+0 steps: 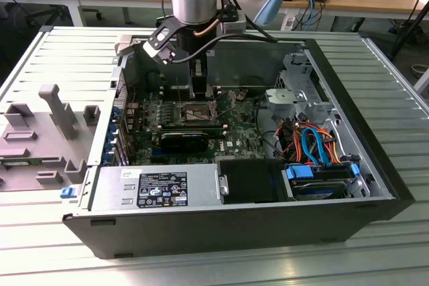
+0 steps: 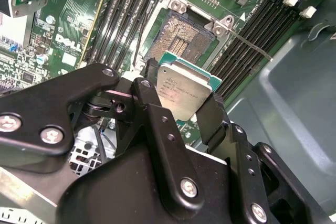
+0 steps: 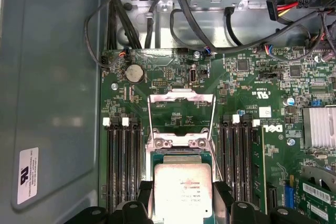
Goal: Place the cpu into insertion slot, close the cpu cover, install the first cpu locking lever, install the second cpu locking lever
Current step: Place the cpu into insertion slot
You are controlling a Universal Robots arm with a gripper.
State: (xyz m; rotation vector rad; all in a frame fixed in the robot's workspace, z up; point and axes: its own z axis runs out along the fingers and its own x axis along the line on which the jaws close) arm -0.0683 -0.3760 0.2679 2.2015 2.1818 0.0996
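**Silver-grey chip clamped above an open socket**

Your black two-fingered gripper [image 2: 181,99] is closed on the cpu [image 2: 185,88], with one finger [image 2: 156,109] pressed on each of two opposite edges. In the first wrist view the same gripper [image 3: 182,195] holds the cpu [image 3: 182,188] flat-side up.

The chip is a small square. Its brushed silver-grey metal lid has rounded corners and carries lines of fine dark print. A thin green board edge shows around that lid on the sides the fingers leave free.

It sits over the near edge of the insertion slot [image 2: 181,38] and covers that corner. You cannot tell from these views whether it touches the slot. The rest of the slot lies bare, a square field of tan contacts inside a steel rim.

The cpu cover [image 3: 181,97], a thin silvery frame with a square window, is swung open away from the slot. Green board shows through its window.

A thin steel lever rod [image 2: 252,46] angles out from one corner of the slot. Long black memory slots [image 3: 121,166] run on both sides.

In the exterior view the gripper [image 1: 200,88] reaches down into the black computer case [image 1: 234,229], which lies open on a ribbed metal table [image 1: 382,252].
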